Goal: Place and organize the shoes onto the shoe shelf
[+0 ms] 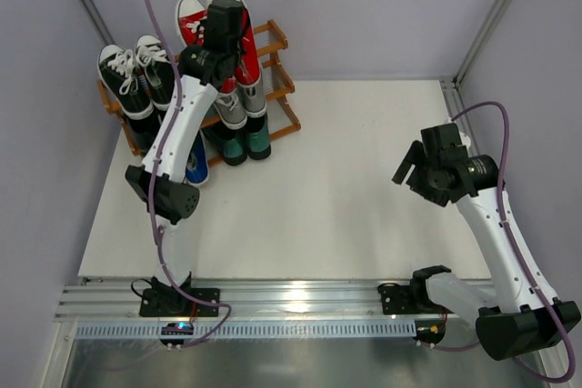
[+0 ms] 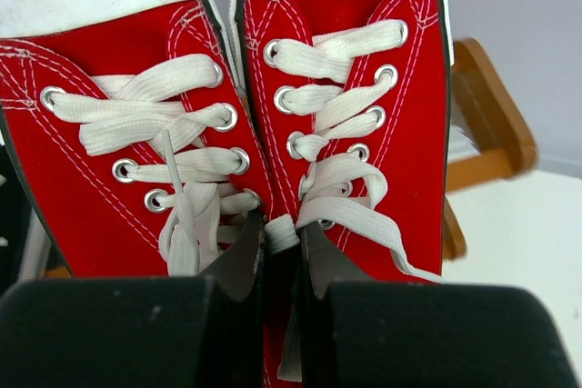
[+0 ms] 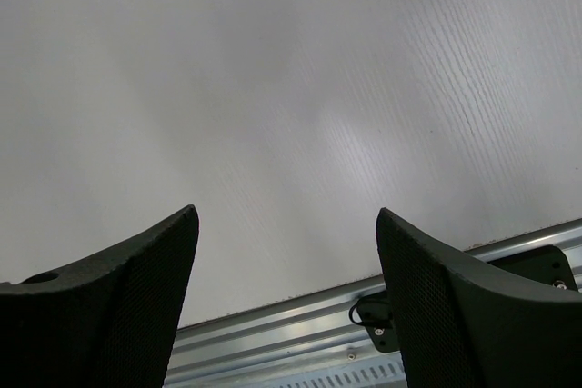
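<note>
The pair of red sneakers [image 1: 193,17] [image 2: 364,134] with white laces is held toes away just above the top tier of the orange-brown shoe shelf [image 1: 277,40] [image 2: 491,124]. My left gripper [image 1: 223,8] [image 2: 282,229] is shut on the red sneakers, pinching the inner edges and a white lace where the two shoes meet. Black-and-white sneakers [image 1: 136,74] sit at the shelf's left end. Grey sneakers [image 1: 232,108] and dark green loafers [image 1: 250,144] fill the lower tiers on the right, and a blue sneaker [image 1: 196,166] shows beside my left arm. Over the bare table at the right hangs my right gripper [image 1: 407,164] [image 3: 286,224], open and holding nothing.
The white table top [image 1: 346,188] stretches from the shelf to the right arm. A metal rail [image 1: 300,302] [image 3: 300,333] runs along the near edge. Grey walls close the back and both sides.
</note>
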You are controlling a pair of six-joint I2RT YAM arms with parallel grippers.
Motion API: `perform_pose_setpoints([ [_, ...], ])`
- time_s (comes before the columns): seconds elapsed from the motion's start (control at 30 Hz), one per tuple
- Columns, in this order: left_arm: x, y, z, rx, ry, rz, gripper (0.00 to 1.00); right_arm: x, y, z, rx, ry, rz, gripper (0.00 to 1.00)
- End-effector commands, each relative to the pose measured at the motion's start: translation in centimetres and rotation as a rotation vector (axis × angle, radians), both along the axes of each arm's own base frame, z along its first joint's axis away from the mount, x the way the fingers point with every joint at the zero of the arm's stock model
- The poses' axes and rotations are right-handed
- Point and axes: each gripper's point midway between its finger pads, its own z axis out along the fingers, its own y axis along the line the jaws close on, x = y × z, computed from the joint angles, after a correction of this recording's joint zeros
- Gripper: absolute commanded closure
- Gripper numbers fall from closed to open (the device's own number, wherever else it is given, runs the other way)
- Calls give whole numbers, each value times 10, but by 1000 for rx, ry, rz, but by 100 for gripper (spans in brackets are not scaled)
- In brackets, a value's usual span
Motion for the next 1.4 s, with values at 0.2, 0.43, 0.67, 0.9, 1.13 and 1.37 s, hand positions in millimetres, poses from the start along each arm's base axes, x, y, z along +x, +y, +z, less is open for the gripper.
perform_pose_setpoints([
  [0.2,27,39,100,-92,-350,61,100,12,10,5,38,-36,41,21],
  [0.43,41,38,77,-102,-313,68,100,25,19,0,59,-26,76,21],
  [0.67,54,37,61,-182,-300,75,100,34,20,0,42,-23,116,21],
  [0.9,58,32,41,-209,-249,85,99,41,25,-4,51,-23,140,21],
  [1.13,56,17,32,-304,-216,40,91,47,29,-15,71,-12,156,21],
  [1.37,51,17,34,-348,-208,47,68,48,24,-29,88,1,154,21],
])
